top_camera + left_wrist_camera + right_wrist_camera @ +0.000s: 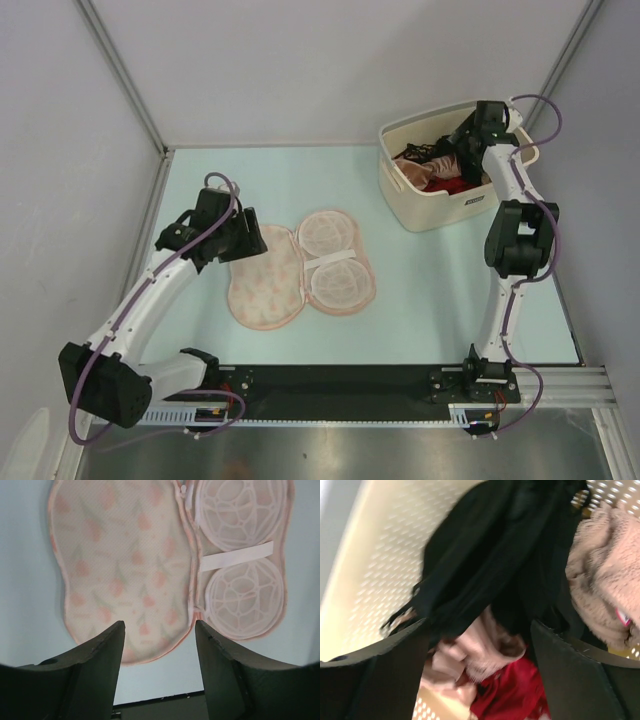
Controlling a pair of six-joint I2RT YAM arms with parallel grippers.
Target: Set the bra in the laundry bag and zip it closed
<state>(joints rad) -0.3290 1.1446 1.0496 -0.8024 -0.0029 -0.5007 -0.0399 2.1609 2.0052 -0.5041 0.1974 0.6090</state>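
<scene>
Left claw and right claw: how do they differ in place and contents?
The left claw hovers over the open laundry bag; the right claw reaches into the basket. Nothing lies between the left claw's fingers; a black garment lies between the right claw's. Both are open.

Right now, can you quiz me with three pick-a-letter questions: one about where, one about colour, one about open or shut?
1. Where is the right gripper? A on bare table; B over the clothes in the basket; C behind the wall.
2. What colour is the basket? A blue; B green; C cream.
3. The laundry bag is: A lying open; B zipped shut; C rolled up.
Answers: B, its camera sees clothes and basket wall; C, its walls look cream; A, both halves lie spread flat.
</scene>
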